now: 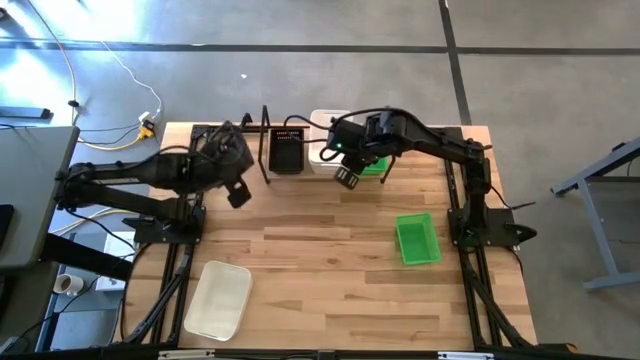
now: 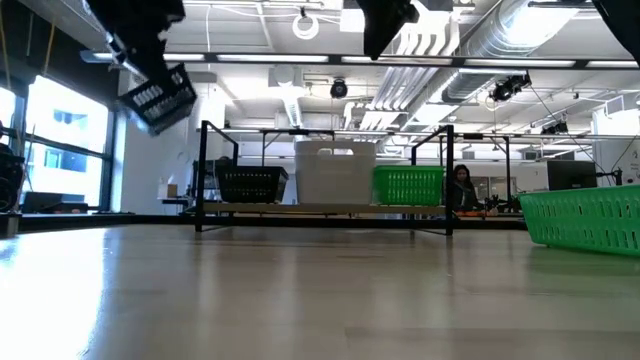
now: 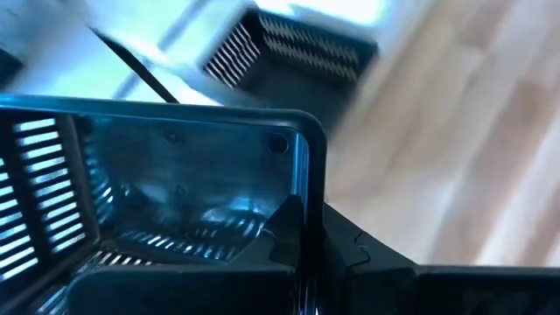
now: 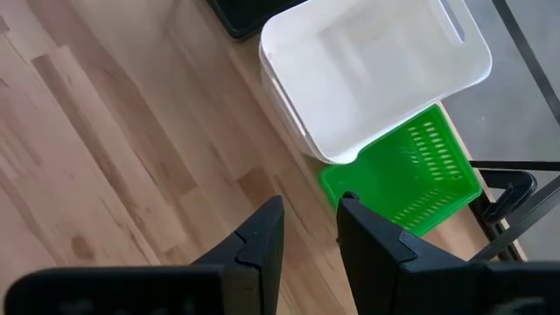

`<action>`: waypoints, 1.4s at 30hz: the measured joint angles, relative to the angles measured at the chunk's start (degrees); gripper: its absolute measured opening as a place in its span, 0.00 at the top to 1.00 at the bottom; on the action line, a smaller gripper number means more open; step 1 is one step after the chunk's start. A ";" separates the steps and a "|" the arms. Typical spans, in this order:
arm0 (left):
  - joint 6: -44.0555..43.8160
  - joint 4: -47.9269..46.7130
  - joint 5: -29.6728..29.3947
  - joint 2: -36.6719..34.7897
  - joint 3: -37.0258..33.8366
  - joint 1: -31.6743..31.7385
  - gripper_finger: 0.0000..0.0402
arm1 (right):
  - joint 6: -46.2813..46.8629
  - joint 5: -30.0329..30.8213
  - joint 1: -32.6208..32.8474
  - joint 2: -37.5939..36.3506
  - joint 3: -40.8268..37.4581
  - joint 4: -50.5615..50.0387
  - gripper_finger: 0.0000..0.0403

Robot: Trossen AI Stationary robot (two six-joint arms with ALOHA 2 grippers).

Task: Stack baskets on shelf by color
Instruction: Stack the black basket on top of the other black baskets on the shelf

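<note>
A loose green basket (image 1: 417, 239) sits at the right of the high view, its long axis running up-down in the frame, and a white basket (image 1: 219, 298) lies at the lower left, slightly tilted off that line. Neither blocks the shelf (image 1: 266, 150) at the top centre, which holds a black basket (image 1: 287, 152), a white stack (image 4: 372, 70) and a green one (image 4: 404, 179) side by side. The left gripper (image 1: 238, 190) hangs left of the shelf, pinching a black basket's wall (image 3: 302, 184); in the low view that basket (image 2: 158, 97) is tilted in the air at the upper left. The right gripper (image 4: 308, 229) hovers above the shelf's green basket with its fingers slightly parted and nothing between them. The table (image 1: 330, 270) is light wood planking; beyond it lies a bright open hall with ceiling ducts.
</note>
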 joint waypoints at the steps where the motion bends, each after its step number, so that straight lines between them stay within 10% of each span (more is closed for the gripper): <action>1: 1.14 -0.04 -1.24 0.03 1.24 0.36 1.00 | 0.47 -0.01 0.04 0.00 -0.01 0.00 0.76; 22: 36.86 7.61 -1.69 14.66 28.28 10.91 1.00 | 8.54 10.78 0.03 0.00 -0.02 0.00 0.76; 42: 36.84 1.56 13.67 31.83 31.65 13.63 1.00 | 8.47 12.33 -4.52 -0.39 -0.04 0.00 0.76</action>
